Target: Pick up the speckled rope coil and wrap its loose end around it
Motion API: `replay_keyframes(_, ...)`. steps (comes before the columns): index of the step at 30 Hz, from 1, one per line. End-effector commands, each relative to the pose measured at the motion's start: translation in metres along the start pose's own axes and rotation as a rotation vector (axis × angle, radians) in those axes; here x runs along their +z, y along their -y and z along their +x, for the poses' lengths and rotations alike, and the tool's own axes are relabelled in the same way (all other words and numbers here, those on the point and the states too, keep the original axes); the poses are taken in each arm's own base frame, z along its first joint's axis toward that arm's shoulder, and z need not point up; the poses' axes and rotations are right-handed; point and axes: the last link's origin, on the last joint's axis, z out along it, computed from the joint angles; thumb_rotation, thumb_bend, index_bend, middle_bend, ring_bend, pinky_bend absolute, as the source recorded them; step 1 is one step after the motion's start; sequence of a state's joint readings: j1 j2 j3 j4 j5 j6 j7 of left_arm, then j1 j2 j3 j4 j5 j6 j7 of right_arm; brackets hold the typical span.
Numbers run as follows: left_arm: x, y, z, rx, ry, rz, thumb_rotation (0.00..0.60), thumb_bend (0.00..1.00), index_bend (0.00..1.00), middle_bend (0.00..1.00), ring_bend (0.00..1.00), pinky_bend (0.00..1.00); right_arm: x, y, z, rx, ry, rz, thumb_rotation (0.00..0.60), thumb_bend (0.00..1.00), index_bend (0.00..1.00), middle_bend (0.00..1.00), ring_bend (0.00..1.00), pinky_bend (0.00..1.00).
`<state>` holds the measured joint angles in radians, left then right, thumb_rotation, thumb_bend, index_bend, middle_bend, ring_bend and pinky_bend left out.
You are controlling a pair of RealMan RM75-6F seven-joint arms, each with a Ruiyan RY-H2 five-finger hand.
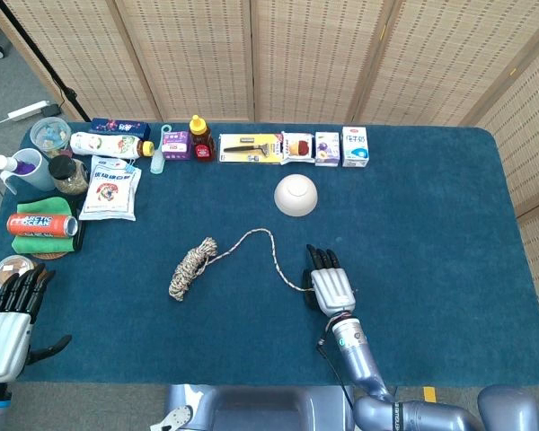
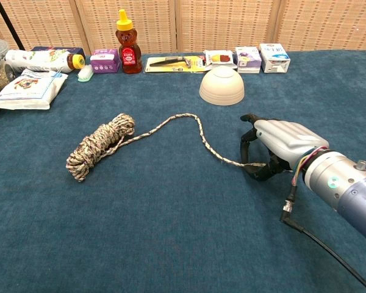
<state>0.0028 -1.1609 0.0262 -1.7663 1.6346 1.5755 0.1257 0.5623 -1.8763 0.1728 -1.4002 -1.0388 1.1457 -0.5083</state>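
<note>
Rope coil: speckled rope coil point(image 2: 100, 147) lies on the blue table point(image 2: 171, 232), left of centre from my seat, slanted, untouched by either hand.
Loose end: loose end point(image 2: 195, 131) runs from the coil's upper tip, arcs toward the white bowl point(image 2: 221, 85), then drops to my right hand.
Right hand: right hand point(image 2: 265, 149) sits palm down on the cloth, fingers curled over the last stretch of the loose end; I see the cord pass under them in the chest view, and it looks pinched there, though the tip itself is hidden.
Left hand: left hand point(image 1: 13, 314) hangs off the near left table edge in the head view, fingers straight and slightly spread, thumb out to the side, holding nothing.
Bowl: upside down, just beyond the right hand, apart from it.
Back row: honey bear bottle point(image 2: 126, 43), small cartons point(image 2: 273, 58) and a flat packaged tool point(image 2: 171, 62) line the far edge.
Left side: white pouch point(image 1: 110, 187), red can point(image 1: 41, 224) on a green cloth point(image 1: 36, 241), and jars near the corner.
</note>
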Motion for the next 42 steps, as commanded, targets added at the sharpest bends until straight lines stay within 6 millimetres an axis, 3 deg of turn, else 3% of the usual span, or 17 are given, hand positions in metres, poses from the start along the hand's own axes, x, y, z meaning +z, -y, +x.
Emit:
replay_keyframes(1, 0.000, 0.000, 0.000, 0.001, 0.001, 0.001, 0.600, 0.09, 0.00, 0.00, 0.00, 0.00, -0.002, -0.001, 0.001, -0.001, -0.007, 0.005, 0.600, 0.49, 0.63, 0.00, 0.00, 0.00)
replay_keyframes(7, 0.010, 0.000, -0.001, -0.008, 0.006, 0.003, 0.600, 0.09, 0.00, 0.00, 0.00, 0.00, -0.009, -0.002, 0.010, -0.026, -0.039, 0.038, 0.600, 0.49, 0.64, 0.00, 0.00, 0.00)
replay_keyframes(16, 0.043, 0.000, -0.008, -0.034, 0.043, 0.017, 0.600, 0.09, 0.00, 0.00, 0.00, 0.00, -0.020, -0.003, 0.024, -0.073, -0.087, 0.080, 0.600, 0.49, 0.64, 0.00, 0.00, 0.00)
replay_keyframes(24, 0.087, -0.011, -0.021, -0.084, 0.045, -0.042, 0.600, 0.09, 0.00, 0.00, 0.00, 0.00, -0.025, -0.002, 0.035, -0.070, -0.118, 0.089, 0.600, 0.49, 0.64, 0.00, 0.00, 0.00)
replay_keyframes(30, 0.122, -0.041, -0.041, -0.090, 0.119, -0.108, 0.600, 0.09, 0.00, 0.00, 0.00, 0.00, -0.027, -0.001, 0.041, -0.064, -0.137, 0.091, 0.600, 0.49, 0.64, 0.00, 0.00, 0.00)
replay_keyframes(33, 0.141, -0.067, -0.067, -0.080, 0.188, -0.134, 0.600, 0.09, 0.00, 0.00, 0.00, 0.00, -0.026, -0.005, 0.044, -0.064, -0.147, 0.080, 0.600, 0.49, 0.64, 0.00, 0.00, 0.00)
replay_keyframes(42, 0.154, -0.110, -0.101, -0.134, 0.235, -0.099, 0.600, 0.09, 0.00, 0.00, 0.00, 0.00, -0.025, -0.009, 0.043, -0.066, -0.141, 0.068, 0.600, 0.49, 0.65, 0.00, 0.00, 0.00)
